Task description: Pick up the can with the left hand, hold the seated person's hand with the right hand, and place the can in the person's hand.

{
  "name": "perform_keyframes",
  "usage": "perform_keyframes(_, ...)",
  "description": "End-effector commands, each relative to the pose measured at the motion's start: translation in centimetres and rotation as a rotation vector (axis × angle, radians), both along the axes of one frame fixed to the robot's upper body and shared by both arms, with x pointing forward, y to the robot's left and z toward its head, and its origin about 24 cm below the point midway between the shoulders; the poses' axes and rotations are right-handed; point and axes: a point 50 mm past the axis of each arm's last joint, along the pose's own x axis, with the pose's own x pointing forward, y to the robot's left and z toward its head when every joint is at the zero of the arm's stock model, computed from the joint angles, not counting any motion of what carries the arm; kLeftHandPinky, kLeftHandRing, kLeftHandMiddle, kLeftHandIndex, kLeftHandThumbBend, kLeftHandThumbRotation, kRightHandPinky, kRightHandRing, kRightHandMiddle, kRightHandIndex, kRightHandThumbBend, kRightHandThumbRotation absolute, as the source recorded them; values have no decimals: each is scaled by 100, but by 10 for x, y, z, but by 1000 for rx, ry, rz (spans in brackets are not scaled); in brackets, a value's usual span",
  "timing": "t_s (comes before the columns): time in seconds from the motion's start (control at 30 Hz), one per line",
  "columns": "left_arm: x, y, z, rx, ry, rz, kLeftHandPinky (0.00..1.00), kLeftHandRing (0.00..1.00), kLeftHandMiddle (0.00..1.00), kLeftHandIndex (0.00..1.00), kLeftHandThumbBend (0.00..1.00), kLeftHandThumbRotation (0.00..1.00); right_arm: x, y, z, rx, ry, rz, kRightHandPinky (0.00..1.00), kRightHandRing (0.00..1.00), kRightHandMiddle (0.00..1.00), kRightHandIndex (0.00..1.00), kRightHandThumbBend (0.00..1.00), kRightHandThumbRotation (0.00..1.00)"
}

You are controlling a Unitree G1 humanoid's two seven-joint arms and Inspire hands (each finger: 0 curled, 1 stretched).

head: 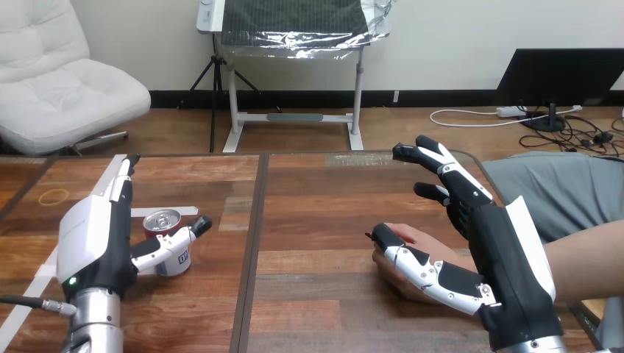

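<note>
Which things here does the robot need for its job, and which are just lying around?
For the job: the can; the left robot hand beside it; the right robot hand; the person's hand under its thumb.

Just lying about: the yellow rubber band; the white tape strip on the table.

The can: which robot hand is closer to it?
Left. The left hand stands right beside the can. The right hand is far across the table, over the person's hand.
</note>
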Motion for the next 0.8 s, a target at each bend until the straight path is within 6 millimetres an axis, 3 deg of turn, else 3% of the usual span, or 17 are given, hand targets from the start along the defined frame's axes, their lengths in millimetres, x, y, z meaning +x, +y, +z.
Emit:
perform_keyframes(0.0, 20, -1, 22, 27, -79, -16, 78, 87, 91, 94, 99, 69, 8, 0, 21, -2, -109, 13, 84, 94, 95, 81, 54, 0)
perform_keyframes(0.77, 24, 7, 16, 57, -33, 12, 82, 89, 92, 94, 98, 68, 11, -2, 23, -18, -112, 32, 85, 95, 96, 80, 55, 0)
